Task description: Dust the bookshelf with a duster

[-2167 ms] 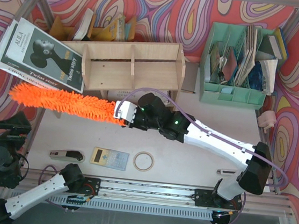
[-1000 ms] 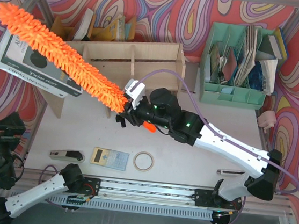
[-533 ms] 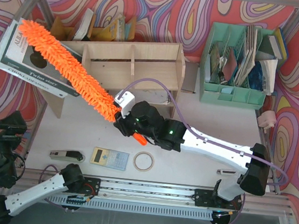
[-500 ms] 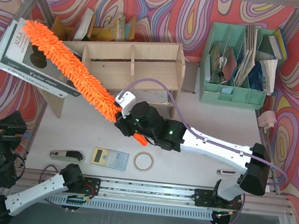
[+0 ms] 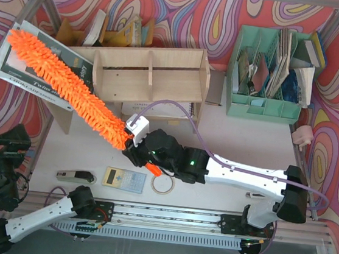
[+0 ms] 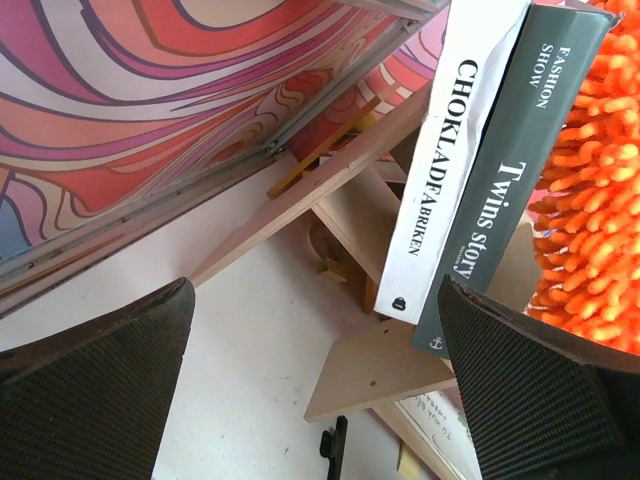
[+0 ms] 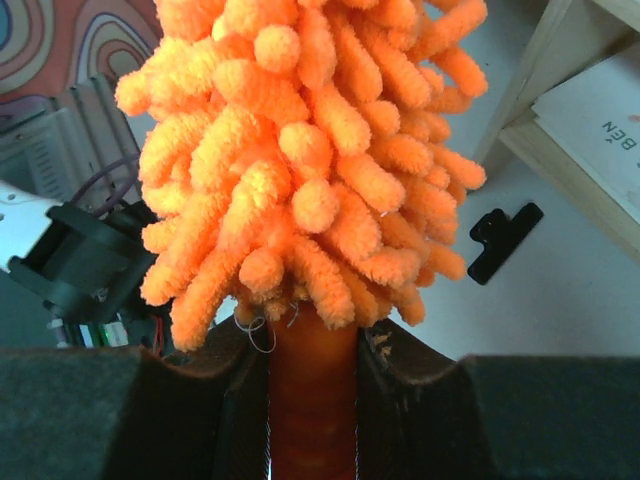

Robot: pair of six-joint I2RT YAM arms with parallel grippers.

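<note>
The orange fluffy duster [image 5: 67,88] runs diagonally from the books at the far left down to my right gripper [image 5: 133,144]. That gripper is shut on its smooth orange handle, just below the head, and the handle's end [image 5: 154,169] sticks out behind. The head lies over the leaning books at the left end of the pale-wood bookshelf [image 5: 148,75]. In the right wrist view the handle [image 7: 312,400] sits clamped between the jaws, under the head [image 7: 310,150]. My left gripper [image 6: 315,290] is open and empty at the near left [image 5: 5,140], facing the books, with the duster [image 6: 595,180] at the frame's right.
Leaning books [image 5: 38,72] [image 6: 480,180] rest against the shelf's left end. A mint-green organiser [image 5: 274,65] stands at the back right and cardboard book holders [image 5: 106,34] behind the shelf. A calculator [image 5: 124,179], a tape ring [image 5: 163,183] and a small tool [image 5: 75,176] lie near the front. A black clip [image 7: 505,240] lies on the table.
The duster head has swung toward the far-left corner across the leaning books. My right gripper has moved nearer and slightly left. The left arm has barely moved.
</note>
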